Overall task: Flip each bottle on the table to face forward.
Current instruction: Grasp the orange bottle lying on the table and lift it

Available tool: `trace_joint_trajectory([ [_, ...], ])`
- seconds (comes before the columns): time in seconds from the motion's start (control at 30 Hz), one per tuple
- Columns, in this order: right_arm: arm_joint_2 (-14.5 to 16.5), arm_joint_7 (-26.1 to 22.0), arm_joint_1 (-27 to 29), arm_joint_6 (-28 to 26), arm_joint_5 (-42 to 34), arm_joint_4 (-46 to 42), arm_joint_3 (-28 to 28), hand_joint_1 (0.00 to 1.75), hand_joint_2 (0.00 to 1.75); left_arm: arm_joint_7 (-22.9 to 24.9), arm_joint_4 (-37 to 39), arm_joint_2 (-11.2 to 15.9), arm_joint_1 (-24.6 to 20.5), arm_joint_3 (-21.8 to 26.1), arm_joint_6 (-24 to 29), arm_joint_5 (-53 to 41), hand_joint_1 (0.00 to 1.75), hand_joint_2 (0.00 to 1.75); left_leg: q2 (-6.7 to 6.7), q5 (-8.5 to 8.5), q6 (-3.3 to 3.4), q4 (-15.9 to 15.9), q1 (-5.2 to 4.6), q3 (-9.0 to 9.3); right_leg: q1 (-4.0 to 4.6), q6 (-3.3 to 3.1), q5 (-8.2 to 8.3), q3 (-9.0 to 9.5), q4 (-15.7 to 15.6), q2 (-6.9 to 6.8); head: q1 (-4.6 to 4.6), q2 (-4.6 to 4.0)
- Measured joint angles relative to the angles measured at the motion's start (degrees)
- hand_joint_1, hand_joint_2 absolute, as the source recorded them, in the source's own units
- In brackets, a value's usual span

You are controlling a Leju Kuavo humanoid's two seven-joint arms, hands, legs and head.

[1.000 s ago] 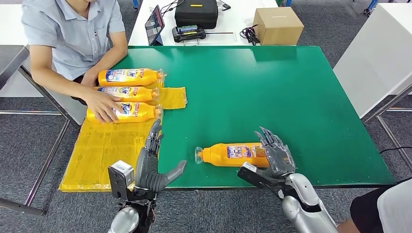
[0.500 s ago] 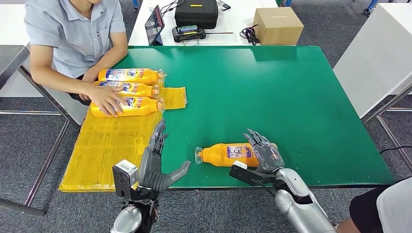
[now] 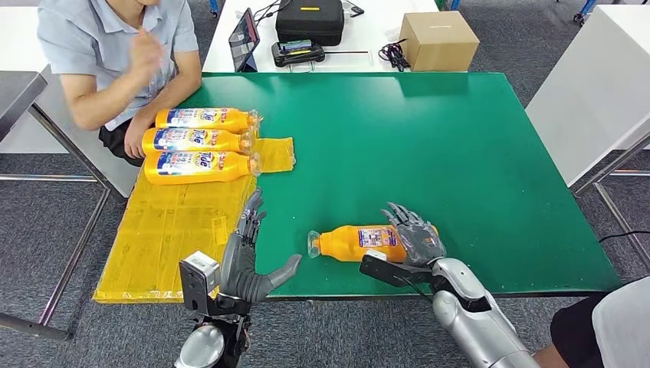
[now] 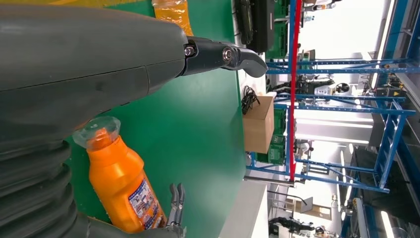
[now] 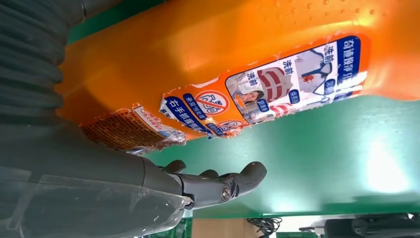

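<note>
Fingers of your right hand [image 3: 418, 239] are open over the bottle [image 3: 360, 244] near the table's [image 3: 460, 153] front edge; your left hand [image 3: 249, 257] is spread, empty. Three bottles [image 3: 198, 142] lie finished; this one's left.

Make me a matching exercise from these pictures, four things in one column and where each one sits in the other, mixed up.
1. lone bottle
2. three bottles
3. cardboard box
4. left hand

A. on the white table behind
B. lying in a row on the yellow sheet
C. open, at the near table edge
D. on the green table, under the right hand

Pairs: 1-D, 2-B, 3-A, 4-C
</note>
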Motion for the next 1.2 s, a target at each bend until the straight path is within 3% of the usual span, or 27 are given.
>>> trace_joint_trajectory([
  [0.23,-1.68,4.94,-2.82,5.19,-0.69,1.32,2.37,0.00,1.75,0.30,0.09,0.00,-0.01,0.00,-0.24,0.25,0.00,1.75,0.00,0.01,0.02,0.00,0.00,0.08,0.00,0.00,0.00,0.07,0.00,0.00,-0.01,0.00],
  [0.27,-2.11,5.98,-3.38,6.36,-0.79,1.49,2.90,0.09,1.75,0.40,0.10,0.00,-0.01,0.00,-0.32,0.29,0.00,1.75,-0.01,0.02,0.02,0.00,0.00,0.09,0.00,0.00,0.00,0.09,0.00,-0.01,-0.01,0.00],
  [0.37,-3.80,8.28,-4.93,9.26,-1.03,1.90,4.93,1.37,1.75,0.66,0.19,0.00,-0.03,0.01,-0.49,0.37,0.00,1.75,-0.02,0.02,0.04,0.01,-0.01,0.13,-0.01,0.00,0.01,0.14,-0.01,-0.01,0.01,0.00],
  [0.4,-4.32,8.77,-5.26,9.75,-1.19,1.96,5.56,1.71,1.75,0.69,0.23,0.00,-0.03,0.01,-0.50,0.37,0.00,1.75,-0.02,0.02,0.04,0.01,-0.02,0.14,-0.01,0.00,0.01,0.15,-0.01,-0.01,0.01,0.00],
  [0.57,-6.16,10.42,-6.31,11.00,-2.44,1.98,7.53,1.75,1.75,0.74,0.25,0.01,-0.04,0.04,-0.36,0.38,0.00,1.75,-0.03,0.02,0.04,0.02,-0.02,0.16,-0.02,0.01,0.01,0.18,-0.01,-0.01,0.01,0.00],
  [0.83,-8.68,8.08,-7.81,14.70,-8.15,1.93,8.86,1.75,1.75,0.69,0.50,0.02,-0.30,0.04,-0.37,0.46,0.00,1.75,-0.03,0.02,0.04,0.02,-0.02,0.21,-0.01,0.01,0.01,0.21,-0.01,-0.01,0.00,0.00],
  [1.2,-8.10,-1.63,-5.87,13.68,-23.66,1.79,5.99,1.75,1.75,-1.99,1.66,0.00,-1.86,0.00,0.31,2.65,0.00,1.75,0.04,0.01,0.03,0.01,0.00,0.24,0.01,0.01,0.01,0.22,0.00,0.01,0.00,0.00],
])
